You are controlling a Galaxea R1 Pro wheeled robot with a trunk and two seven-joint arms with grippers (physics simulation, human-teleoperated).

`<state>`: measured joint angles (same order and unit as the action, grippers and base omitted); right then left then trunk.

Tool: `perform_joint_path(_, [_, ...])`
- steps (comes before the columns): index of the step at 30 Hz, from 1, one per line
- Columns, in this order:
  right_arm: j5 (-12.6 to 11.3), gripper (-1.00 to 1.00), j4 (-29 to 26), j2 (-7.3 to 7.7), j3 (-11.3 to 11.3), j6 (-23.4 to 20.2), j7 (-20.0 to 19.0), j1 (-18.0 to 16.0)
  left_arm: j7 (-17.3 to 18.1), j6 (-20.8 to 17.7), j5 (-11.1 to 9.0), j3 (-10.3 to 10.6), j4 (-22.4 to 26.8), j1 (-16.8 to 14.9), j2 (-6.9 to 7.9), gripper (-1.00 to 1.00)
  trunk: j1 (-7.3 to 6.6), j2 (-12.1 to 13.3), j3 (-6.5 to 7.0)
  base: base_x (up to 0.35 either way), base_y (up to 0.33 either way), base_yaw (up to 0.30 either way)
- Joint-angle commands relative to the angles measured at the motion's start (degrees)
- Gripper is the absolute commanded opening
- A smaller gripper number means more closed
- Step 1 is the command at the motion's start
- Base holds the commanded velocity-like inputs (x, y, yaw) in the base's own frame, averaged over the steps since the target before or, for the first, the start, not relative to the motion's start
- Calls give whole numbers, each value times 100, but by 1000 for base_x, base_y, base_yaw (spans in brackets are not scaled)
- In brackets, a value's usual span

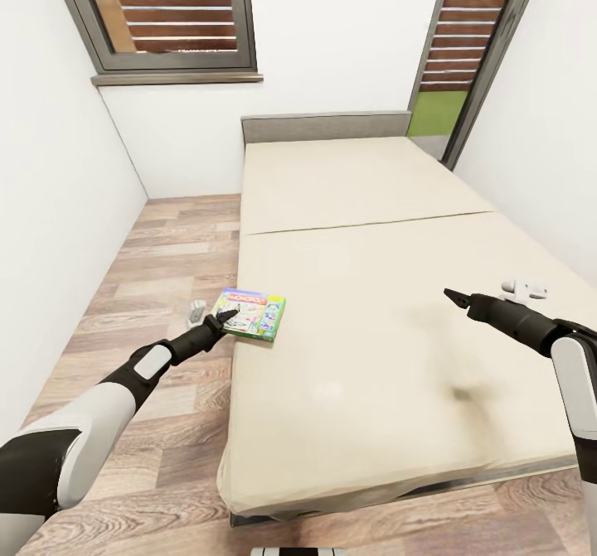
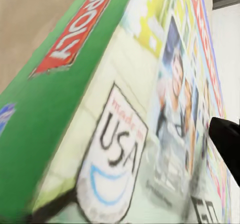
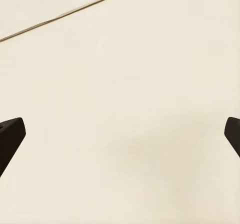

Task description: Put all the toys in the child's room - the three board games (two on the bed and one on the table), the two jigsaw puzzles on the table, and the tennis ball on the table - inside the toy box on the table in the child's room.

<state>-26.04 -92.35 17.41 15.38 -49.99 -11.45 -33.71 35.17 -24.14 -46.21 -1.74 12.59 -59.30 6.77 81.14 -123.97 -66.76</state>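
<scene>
The bed [image 1: 390,291] takes up most of the room: a broad, flat mattress under a smooth cream cover, a seam running across it, with a grey headboard behind. Beside it runs a wood-plank floor [image 1: 166,249] in mixed brown tones, between plain white walls.

On the bed's near-left edge lies one board game [image 1: 251,313], a thin rectangular box, glossy, green-sided with a red logo band and a busy printed lid. No second game shows on the cover, so the task looks to be early or midway: this box at least is not yet in the toy box and must be carried there.

The left hand [image 1: 224,317] is at the box's near-left corner. In the left wrist view the board game [image 2: 115,114] sits very close, with one dark fingertip [image 2: 227,144] against its lid side; whether the fingers are clamped on the box I cannot tell, though they seem to straddle its edge.

The right hand [image 1: 454,296] hovers above bare mattress, its dark, pointed fingers spread wide apart in the right wrist view and holding nothing.
</scene>
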Motion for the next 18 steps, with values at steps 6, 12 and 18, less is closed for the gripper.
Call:
perform_joint_path(6, [38, 100, -2, -1, 9, -26, -50, -4, 7, -47, -7, -11, -2, -2, -3, -100, -1, -2, -4, 0, 0, 0])
perform_joint_path(12, [38, 100, -2, -1, 9, -27, -50, -3, 7, -47, -3, -8, -2, -2, -16, -100, -1, -2, -4, 0, 0, 0])
perform_joint_path(18, [38, 100, -2, 1, 9, -28, -50, 1, 7, -47, -3, -9, -2, -2, -17, -100, -1, -2, -4, 0, 0, 0])
